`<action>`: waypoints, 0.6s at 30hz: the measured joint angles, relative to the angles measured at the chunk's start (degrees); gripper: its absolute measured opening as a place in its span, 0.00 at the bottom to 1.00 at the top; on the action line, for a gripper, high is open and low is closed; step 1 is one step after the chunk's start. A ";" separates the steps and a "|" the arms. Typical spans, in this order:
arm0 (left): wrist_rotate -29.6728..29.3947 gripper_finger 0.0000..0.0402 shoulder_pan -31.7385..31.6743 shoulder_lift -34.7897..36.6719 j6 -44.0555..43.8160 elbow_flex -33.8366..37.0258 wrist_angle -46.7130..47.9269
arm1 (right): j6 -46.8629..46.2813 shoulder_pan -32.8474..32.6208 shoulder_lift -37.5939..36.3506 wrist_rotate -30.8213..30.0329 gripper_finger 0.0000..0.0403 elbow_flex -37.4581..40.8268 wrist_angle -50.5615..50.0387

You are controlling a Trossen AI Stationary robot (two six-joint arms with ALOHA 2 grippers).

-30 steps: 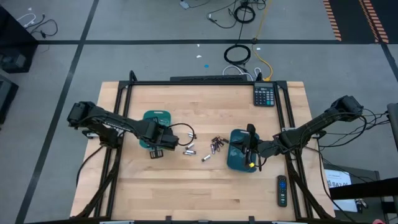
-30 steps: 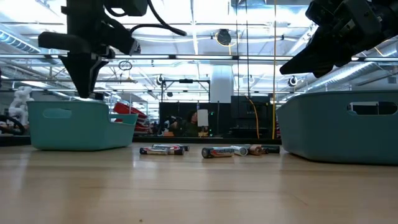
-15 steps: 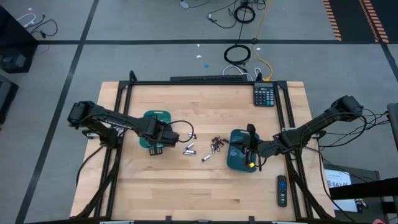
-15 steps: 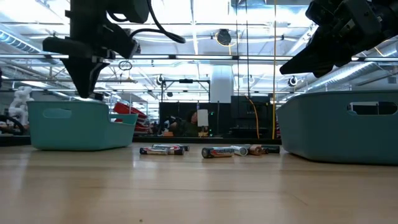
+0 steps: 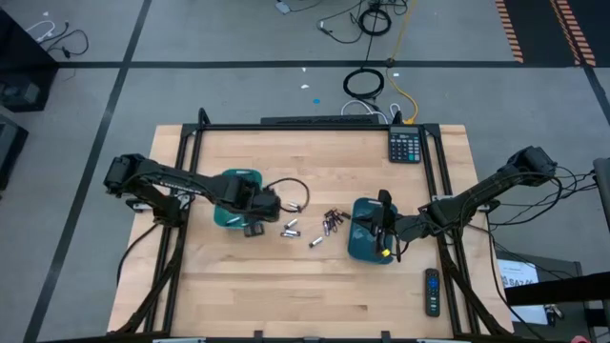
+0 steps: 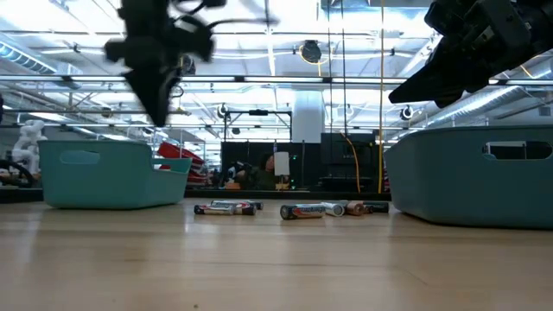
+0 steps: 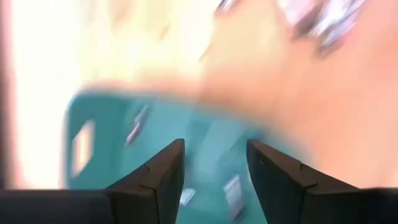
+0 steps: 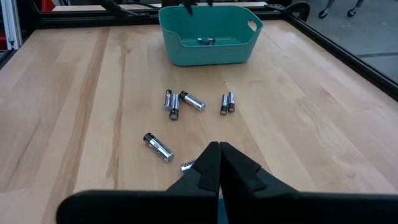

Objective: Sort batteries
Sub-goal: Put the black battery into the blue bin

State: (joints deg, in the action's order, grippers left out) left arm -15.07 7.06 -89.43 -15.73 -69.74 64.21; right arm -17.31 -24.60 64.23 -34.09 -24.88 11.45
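Note:
Loose batteries (image 5: 291, 229) lie on the wood between two teal trays, silvery ones (image 8: 193, 101) and darker, thinner ones (image 5: 332, 221); the low view shows them in a row (image 6: 311, 210). My left gripper (image 7: 214, 168) hangs open, pointing down over the left tray (image 5: 233, 191) near its right end, nothing between its fingers. Blurred batteries (image 7: 233, 186) lie on that tray's floor. My right gripper (image 8: 218, 155) is shut and empty, held above the right tray (image 5: 367, 238), pointing toward the loose batteries.
A calculator (image 5: 405, 145) lies at the far right of the table and a black remote (image 5: 432, 291) at the near right. Black frame rails (image 5: 181, 181) run along both sides. Bare wood lies toward the near edge.
My left gripper has moved toward the table's right edge along the left tray, risen a little and tipped. The batteries on the table have stayed where they were.

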 joint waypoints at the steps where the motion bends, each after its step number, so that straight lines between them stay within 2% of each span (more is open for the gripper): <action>1: 0.97 0.46 0.09 -0.07 1.11 -0.03 -3.13 | 0.83 -0.04 0.00 0.03 0.00 -0.01 0.60; 4: -0.66 0.46 0.54 -1.64 4.63 -0.06 -9.59 | 3.70 -0.24 0.10 -0.17 0.00 -4.25 -2.06; 7: -6.04 0.46 1.96 -2.67 8.39 1.87 -18.90 | 5.73 0.58 2.34 -0.59 0.01 -13.87 -15.03; 10: -6.32 0.46 4.65 -2.58 12.47 5.37 -30.05 | 7.01 4.43 7.23 0.21 0.06 -22.36 -27.16; 12: -6.05 0.46 5.49 -2.62 13.83 7.52 -33.76 | 7.94 8.45 10.59 4.08 0.09 -26.61 -31.15; 14: -6.14 0.46 5.33 -2.58 14.62 9.96 -36.78 | 8.45 12.95 14.48 10.60 0.13 -30.53 -34.24; 18: -5.93 0.46 5.36 -1.24 14.87 16.01 -43.48 | 12.61 19.86 23.05 19.86 0.15 -37.50 -38.69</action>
State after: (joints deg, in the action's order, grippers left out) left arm -21.00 12.42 -90.67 -0.85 -53.73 20.72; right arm -4.70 -4.74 87.28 -14.23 -62.39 -27.24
